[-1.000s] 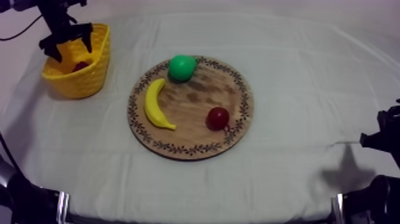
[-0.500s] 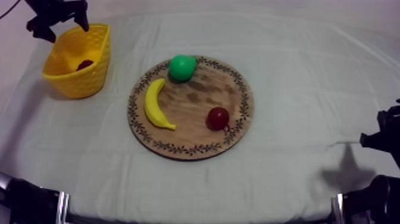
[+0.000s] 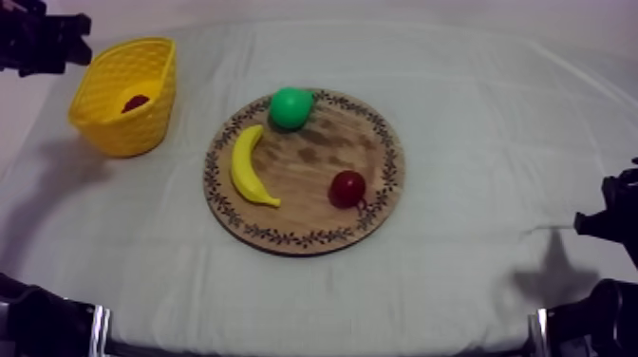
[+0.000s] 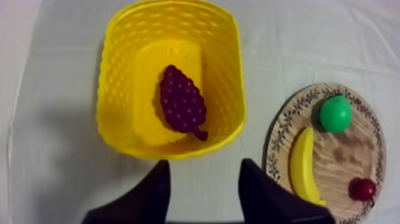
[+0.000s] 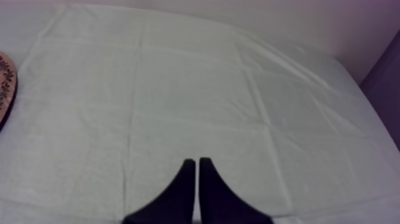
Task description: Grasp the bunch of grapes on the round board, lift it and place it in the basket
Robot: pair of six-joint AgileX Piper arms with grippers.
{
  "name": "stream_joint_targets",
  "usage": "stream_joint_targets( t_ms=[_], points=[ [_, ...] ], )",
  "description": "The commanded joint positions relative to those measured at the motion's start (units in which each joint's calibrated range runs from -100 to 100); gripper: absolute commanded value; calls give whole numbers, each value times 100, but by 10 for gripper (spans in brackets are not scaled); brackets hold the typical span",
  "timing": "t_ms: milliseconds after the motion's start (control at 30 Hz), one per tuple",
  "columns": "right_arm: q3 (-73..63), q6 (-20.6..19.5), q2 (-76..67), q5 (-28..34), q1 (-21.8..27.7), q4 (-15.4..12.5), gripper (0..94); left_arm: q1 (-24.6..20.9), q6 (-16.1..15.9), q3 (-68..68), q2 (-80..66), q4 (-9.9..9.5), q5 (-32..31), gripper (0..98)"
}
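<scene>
Left wrist view, bunch of grapes [image 4: 181, 102] inside yellow basket [image 4: 113, 89], left gripper [image 4: 204, 164] clear above, parted, empty

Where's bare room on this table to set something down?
Widest free patch: cloth right of the wooden board. Also the near strip in front of the board, and between board and yellow basket. Crowded: the board, holding banana, pear, small red fruit.
</scene>
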Motion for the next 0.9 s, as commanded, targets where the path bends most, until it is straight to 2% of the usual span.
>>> stream_joint_targets(
  t_ms=[0, 167, 333, 500, 733, 867],
  points=[
    [-5, -2, -2, -3, 0, -1, 3, 48, -98, 829, -1018, 10, -359, 305],
    [-5, -2, -2, -3, 0, -1, 3, 61, -338, 1915, -2304, 114, -1162, 155],
    [-5, -2, -2, -3, 0, -1, 3, 172, -302, 3224, -3629, 85, -2303, 32],
    [-5, -2, -2, -3, 0, -1, 3, 278, -185, 4351, -4826, -37, -2912, 6],
    [-5, -2, -2, -3, 0, -1, 3, 289, -107, 5521, -6104, -113, -3201, 1],
    [-5, 0, -2, -3, 0, -1, 3, 375, -263, 6067, -6684, -155, -3321, 0]
  ],
)
